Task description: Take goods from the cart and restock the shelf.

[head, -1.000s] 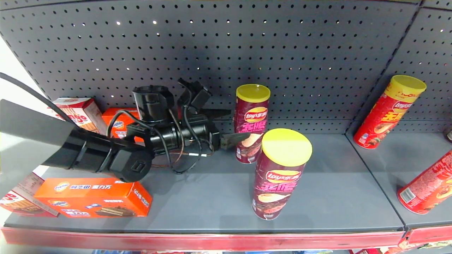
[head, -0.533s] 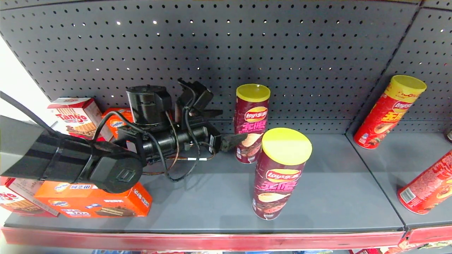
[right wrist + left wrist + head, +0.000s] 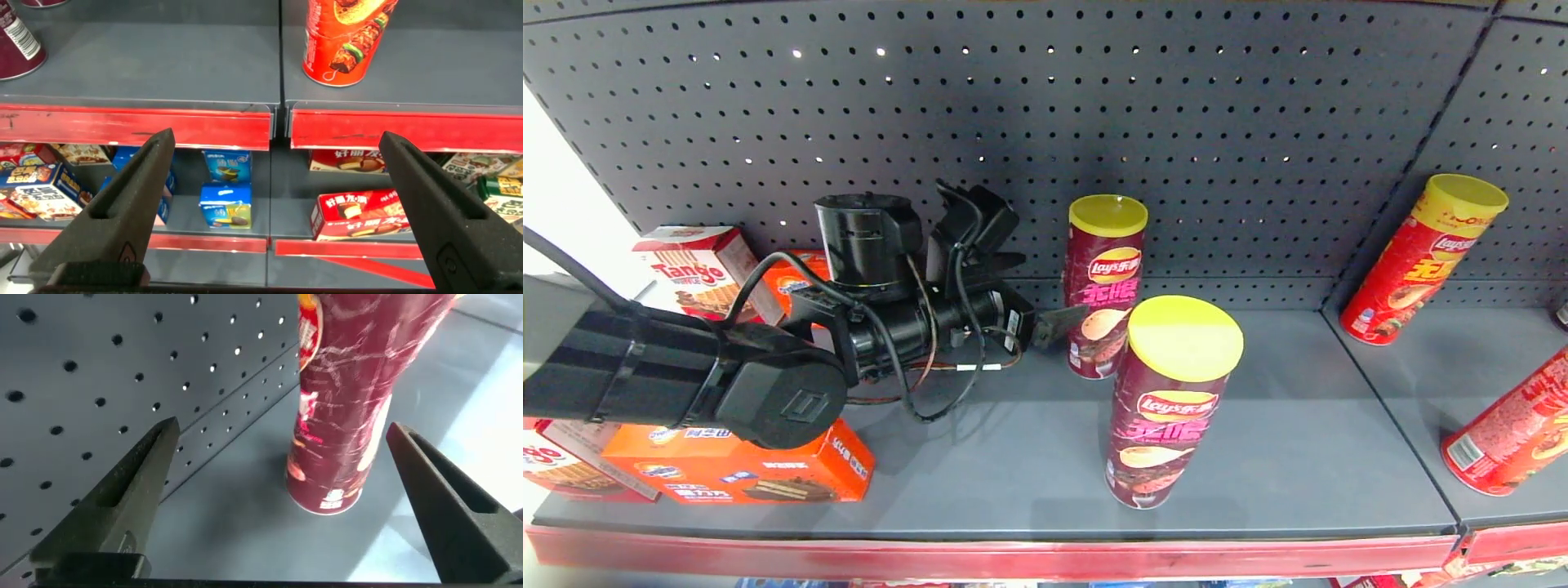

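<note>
Maroon chip can (image 3: 1104, 286), yellow lid, stands upright at the back of the grey shelf (image 3: 1298, 441), near the pegboard (image 3: 1176, 122). Left gripper (image 3: 1052, 287) sits just left of it, spread wide and holding nothing. One tip looks very close to the can; contact uncertain. Second maroon can (image 3: 1172, 400) stands upright nearer the front edge. Right gripper (image 3: 276, 139) is spread open, empty, facing the red shelf lip (image 3: 135, 122).
</note>
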Controlling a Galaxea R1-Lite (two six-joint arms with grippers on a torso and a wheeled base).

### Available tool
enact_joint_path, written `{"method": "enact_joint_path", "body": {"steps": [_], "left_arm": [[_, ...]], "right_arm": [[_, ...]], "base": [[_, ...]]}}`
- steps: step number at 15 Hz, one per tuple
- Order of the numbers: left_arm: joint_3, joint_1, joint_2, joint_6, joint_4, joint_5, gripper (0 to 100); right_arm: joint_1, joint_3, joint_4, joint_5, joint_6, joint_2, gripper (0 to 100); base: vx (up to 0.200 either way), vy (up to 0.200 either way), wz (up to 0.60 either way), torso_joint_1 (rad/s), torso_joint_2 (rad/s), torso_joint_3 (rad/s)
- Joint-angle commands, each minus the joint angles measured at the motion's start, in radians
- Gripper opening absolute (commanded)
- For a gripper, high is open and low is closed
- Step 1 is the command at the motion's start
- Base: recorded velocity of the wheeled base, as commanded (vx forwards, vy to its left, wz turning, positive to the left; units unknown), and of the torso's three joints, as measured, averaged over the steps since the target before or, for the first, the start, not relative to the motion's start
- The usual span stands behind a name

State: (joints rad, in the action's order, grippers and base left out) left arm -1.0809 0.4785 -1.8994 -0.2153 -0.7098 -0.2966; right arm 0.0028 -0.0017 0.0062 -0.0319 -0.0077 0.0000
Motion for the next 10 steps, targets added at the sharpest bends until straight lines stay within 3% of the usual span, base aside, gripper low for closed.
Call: {"method": "enact_joint_path", "body": {"steps": [1,10], "left_arm": [[-0.004,0.002,-0.015,0.001,0.0,0.002,100],[-0.021,-0.008,-0.05,0.002,0.0,0.025,100]], "right_arm": [[0.0,0.0,0.0,0.0,0.0,0.0,100],[0.0,0.0,0.0,0.0,-0.002,0.0,100]], "base": [[0.0,0.0,0.0,0.0,0.0,0.0],[0.0,0.0,0.0,0.0,0.0,0.0]]}}
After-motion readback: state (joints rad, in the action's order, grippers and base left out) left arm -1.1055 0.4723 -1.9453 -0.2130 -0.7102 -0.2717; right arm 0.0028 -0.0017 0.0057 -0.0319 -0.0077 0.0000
